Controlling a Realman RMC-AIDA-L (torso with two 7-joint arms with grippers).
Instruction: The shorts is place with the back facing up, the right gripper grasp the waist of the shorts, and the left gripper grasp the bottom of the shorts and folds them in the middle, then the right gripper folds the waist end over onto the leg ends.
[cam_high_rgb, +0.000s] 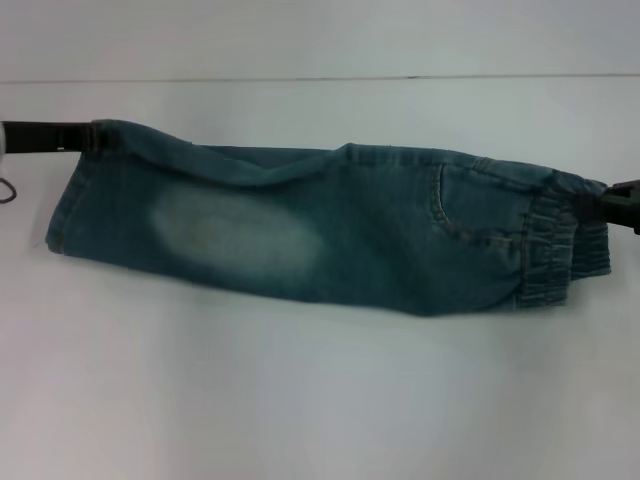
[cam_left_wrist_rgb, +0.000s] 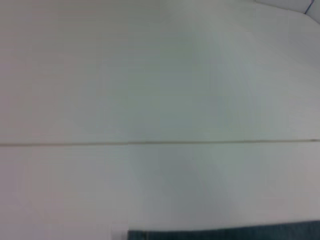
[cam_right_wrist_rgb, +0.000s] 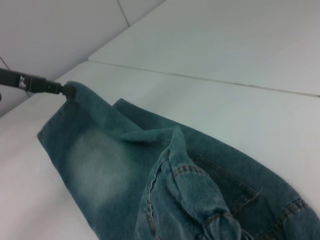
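The shorts stretch across the white table, doubled lengthwise, with one pale worn patch and one back pocket showing. At the left, my left gripper is shut on the upper corner of the bottom of the shorts; the right wrist view shows the left gripper pinching that hem. At the right, my right gripper is shut on the gathered elastic waist. The top edge hangs raised between both grippers while the lower edge rests on the table. A strip of the shorts shows in the left wrist view.
A thin seam runs across the table behind the shorts. White wall panels stand beyond the table's far edge. Bare tabletop lies in front of the shorts.
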